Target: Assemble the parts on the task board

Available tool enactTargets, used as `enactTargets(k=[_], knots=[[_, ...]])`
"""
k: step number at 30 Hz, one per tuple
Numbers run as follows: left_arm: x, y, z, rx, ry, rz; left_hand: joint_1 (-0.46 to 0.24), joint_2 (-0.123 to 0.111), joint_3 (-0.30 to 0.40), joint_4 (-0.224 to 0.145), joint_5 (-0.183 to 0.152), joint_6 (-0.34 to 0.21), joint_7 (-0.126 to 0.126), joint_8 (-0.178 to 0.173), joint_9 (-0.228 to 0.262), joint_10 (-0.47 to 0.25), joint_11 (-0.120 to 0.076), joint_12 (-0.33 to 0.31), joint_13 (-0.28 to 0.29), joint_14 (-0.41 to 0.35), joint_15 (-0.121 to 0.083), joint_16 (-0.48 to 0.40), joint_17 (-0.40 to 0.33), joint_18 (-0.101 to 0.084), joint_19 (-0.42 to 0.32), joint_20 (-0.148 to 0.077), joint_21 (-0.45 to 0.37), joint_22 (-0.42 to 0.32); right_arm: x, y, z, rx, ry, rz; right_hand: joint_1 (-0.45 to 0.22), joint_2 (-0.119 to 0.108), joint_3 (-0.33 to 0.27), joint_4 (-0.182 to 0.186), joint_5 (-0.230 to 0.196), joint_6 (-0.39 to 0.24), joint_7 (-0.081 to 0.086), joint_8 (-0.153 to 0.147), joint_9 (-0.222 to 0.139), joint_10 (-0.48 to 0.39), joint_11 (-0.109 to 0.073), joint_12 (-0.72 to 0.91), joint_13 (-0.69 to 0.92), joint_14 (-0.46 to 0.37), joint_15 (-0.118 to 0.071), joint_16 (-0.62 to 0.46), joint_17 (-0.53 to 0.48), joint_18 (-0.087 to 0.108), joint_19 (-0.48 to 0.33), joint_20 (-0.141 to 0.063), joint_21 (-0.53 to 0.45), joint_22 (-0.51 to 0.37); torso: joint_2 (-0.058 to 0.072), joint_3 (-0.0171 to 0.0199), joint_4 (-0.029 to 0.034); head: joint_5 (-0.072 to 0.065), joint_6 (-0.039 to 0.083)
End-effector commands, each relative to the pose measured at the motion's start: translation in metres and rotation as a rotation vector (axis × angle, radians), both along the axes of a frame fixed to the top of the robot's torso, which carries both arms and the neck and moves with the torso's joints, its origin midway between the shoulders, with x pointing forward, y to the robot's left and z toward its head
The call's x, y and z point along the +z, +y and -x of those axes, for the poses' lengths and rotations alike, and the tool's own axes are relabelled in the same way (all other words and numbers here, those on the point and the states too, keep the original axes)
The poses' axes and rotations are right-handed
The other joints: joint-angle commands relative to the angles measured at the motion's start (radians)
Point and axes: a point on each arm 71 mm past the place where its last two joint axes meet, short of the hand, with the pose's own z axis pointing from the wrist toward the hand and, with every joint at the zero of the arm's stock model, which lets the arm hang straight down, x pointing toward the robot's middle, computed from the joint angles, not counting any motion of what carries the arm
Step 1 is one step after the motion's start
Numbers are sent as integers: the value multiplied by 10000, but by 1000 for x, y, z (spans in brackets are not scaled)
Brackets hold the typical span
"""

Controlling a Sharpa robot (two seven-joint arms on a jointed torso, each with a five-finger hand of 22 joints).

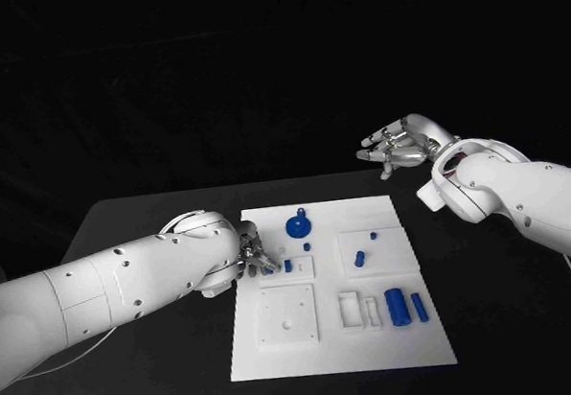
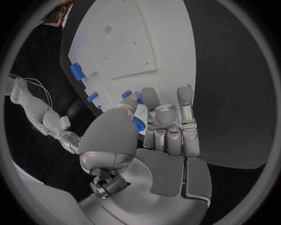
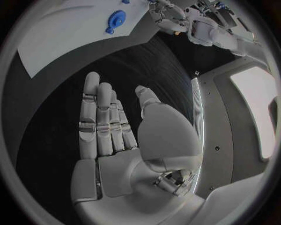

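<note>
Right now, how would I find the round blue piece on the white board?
Look at the white board in the middle of the table. Go to its far end, past the left hand. The round blue piece sits there, disc-shaped, unlike the small blocks and long bars.

The white task board is carried flat at the centre of the black worktop, with bare black surface seen at three, six and nine o'clock.

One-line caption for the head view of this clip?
Left robot hand works at a small blue part on the white task board; right robot hand hovers open beyond it.
</note>
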Motion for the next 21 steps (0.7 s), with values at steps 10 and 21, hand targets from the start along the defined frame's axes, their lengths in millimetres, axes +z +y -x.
enactTargets(k=[10, 21], knots=[[-10, 1, 2, -63, 482, -322, -12, -499, 78, 784, -1303, 71, -24, 21, 29, 525, -26, 48, 2, 20, -36, 57, 11, -66, 10, -56, -58, 174, -1, 1, 1, 161, 3, 15, 9, -10, 0, 73, 67, -67, -20, 28, -14, -87, -11, -13, -13, -48, 24, 25, -12, 128, 250, 68, 37, -9, -2, -8, 1, -15, 13], [-11, 0, -1, -54, 538, -420, 78, -924, 179, 1473, -2077, 134, -9, 68, 81, 527, -9, 52, 2, 16, -28, 43, 2, -66, 16, -54, -65, 177, -1, 1, 0, 162, 12, 13, 9, -10, 0, 73, 67, -67, -20, 28, -14, -87, -11, -13, -13, -48, 24, 25, -12, 128, 250, 68, 37, -9, 3, -9, -10, -16, 31]])
